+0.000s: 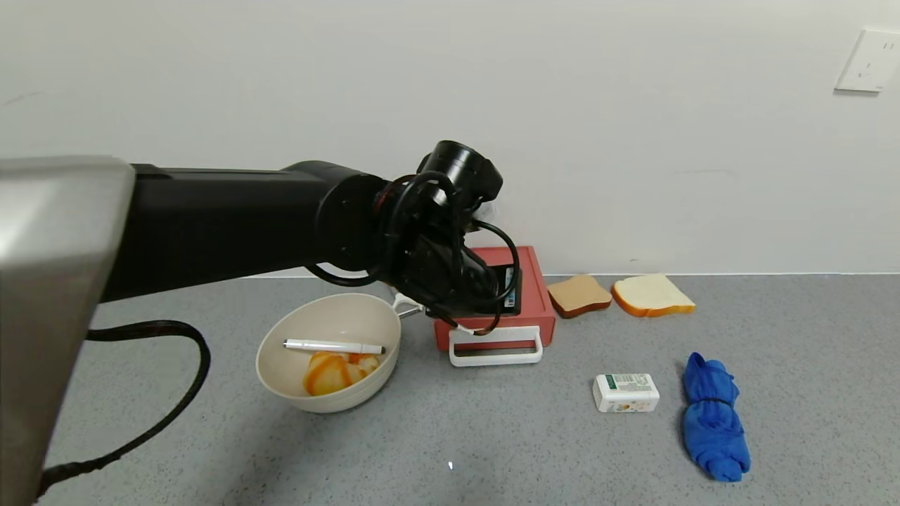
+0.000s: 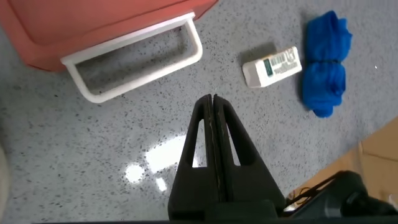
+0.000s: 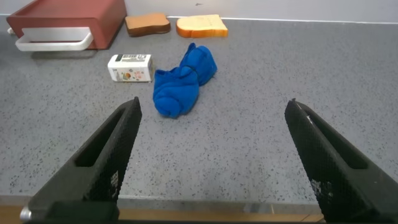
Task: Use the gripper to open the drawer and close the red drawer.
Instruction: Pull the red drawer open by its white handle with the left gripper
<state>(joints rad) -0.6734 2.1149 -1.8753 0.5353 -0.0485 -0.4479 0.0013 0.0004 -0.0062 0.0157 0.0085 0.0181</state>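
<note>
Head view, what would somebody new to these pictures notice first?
The big black left arm fills the left half, its left gripper shut and poised just above the white handle of the red drawer by the wall. Beside the drawer sits a cream bowl holding a pen, and off to the right a bright blue cloth lies near a small white box.

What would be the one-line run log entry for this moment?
left claw: shut, above counter near white handle | red drawer: closed | right claw: open, idle
</note>
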